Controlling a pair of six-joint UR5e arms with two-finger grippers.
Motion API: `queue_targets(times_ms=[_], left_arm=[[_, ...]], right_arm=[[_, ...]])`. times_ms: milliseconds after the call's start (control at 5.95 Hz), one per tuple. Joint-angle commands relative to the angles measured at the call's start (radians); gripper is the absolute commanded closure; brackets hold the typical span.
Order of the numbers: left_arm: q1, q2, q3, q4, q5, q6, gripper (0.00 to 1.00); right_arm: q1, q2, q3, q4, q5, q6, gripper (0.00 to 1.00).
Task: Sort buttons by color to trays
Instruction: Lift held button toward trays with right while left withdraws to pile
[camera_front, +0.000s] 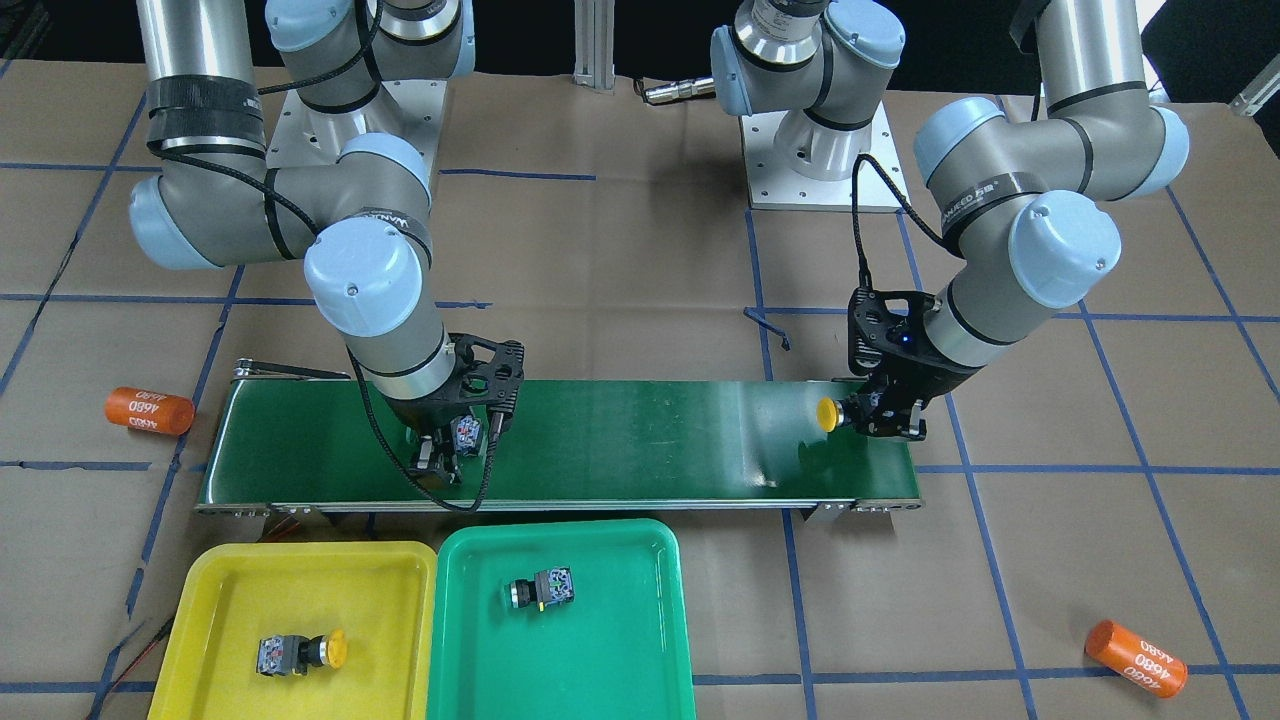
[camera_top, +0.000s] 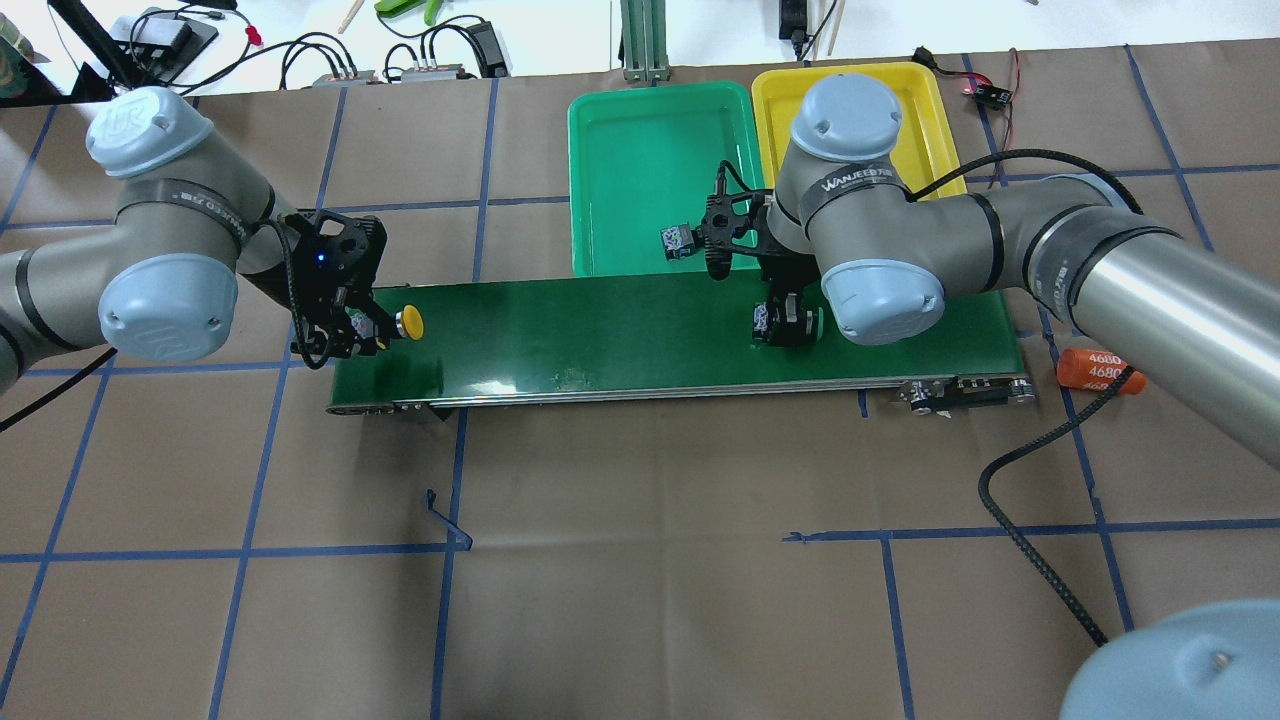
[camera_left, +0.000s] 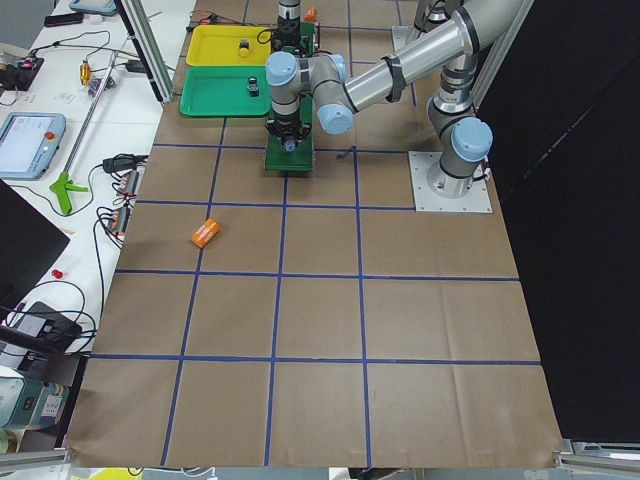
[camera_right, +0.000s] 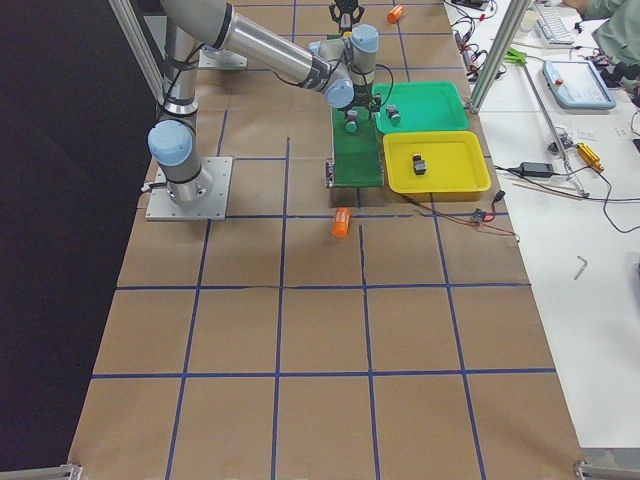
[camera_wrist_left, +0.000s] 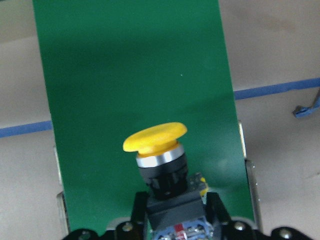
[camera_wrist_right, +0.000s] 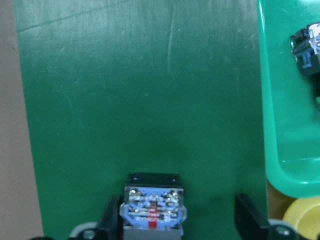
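My left gripper (camera_top: 372, 326) is shut on a yellow-capped button (camera_wrist_left: 156, 145), holding it on its side over one end of the belt. My right gripper (camera_wrist_right: 179, 216) stands open on the belt around another button (camera_wrist_right: 152, 209). That button's body lies against one finger, with a gap to the other, and its cap is hidden. The green tray (camera_front: 600, 670) holds one button (camera_front: 540, 590). In the yellow tray (camera_front: 230, 600) lies a yellow-capped button (camera_front: 302, 652).
The long dark green conveyor belt (camera_front: 640, 440) runs between the arms, and both trays sit side by side along one of its long edges. Orange 4680 cylinders lie on the brown paper, one (camera_front: 150, 410) beyond the belt's end and another (camera_front: 1135, 658) farther off.
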Motion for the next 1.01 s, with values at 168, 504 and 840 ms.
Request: queue_targets(times_ms=[168, 504, 840], left_arm=[[0.011, -0.014, 0.002, 0.007, 0.000, -0.022, 0.02], [0.116, -0.040, 0.038, 0.070, 0.005, -0.084, 0.02], [0.180, -0.272, 0.263, 0.113, 0.014, 0.138, 0.03]], right_arm=[[-0.041, -0.026, 0.027, 0.008, -0.047, -0.071, 0.84], [-0.085, -0.096, -0.006, 0.012, -0.098, -0.145, 0.91], [-0.061, -0.020, -0.214, 0.015, -0.068, -0.153, 0.91]])
